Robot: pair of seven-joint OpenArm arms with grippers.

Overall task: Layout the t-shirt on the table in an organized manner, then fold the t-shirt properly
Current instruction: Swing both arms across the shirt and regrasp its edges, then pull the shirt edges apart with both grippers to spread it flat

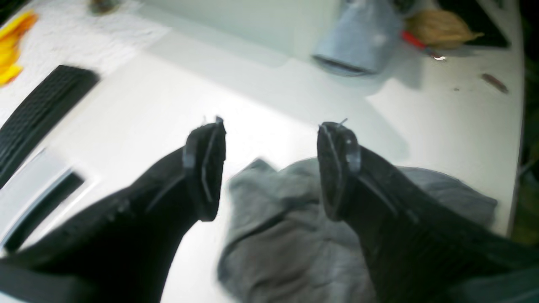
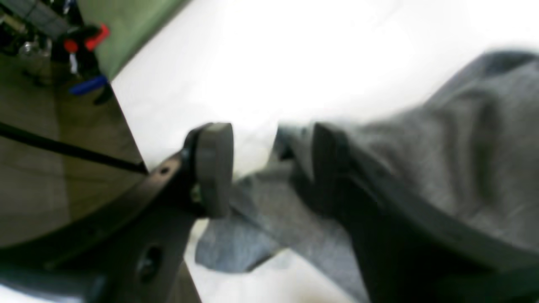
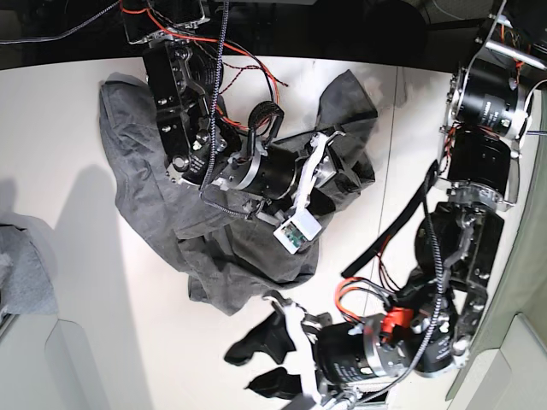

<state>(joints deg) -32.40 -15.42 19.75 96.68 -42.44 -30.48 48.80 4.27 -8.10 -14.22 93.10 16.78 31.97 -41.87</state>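
White tabletop (image 3: 68, 128), brightly lit, dark floor beyond its far edge. The t-shirt (image 3: 149, 201) lies crumpled across the middle of the tabletop, one end bunched near the far edge, folds running toward the near side. Right fingers (image 2: 273, 168) stand moderately apart above the shirt's edge; cloth lies under and beside them, but both fingers hang clear of it, and nothing is pinched between them. Left fingers (image 1: 271, 168) part open, nothing between them, hanging above the shirt's near edge with bare tabletop behind. A second bunch of grey cloth (image 3: 26, 269) lies well apart from the shirt, at the tabletop's edge.
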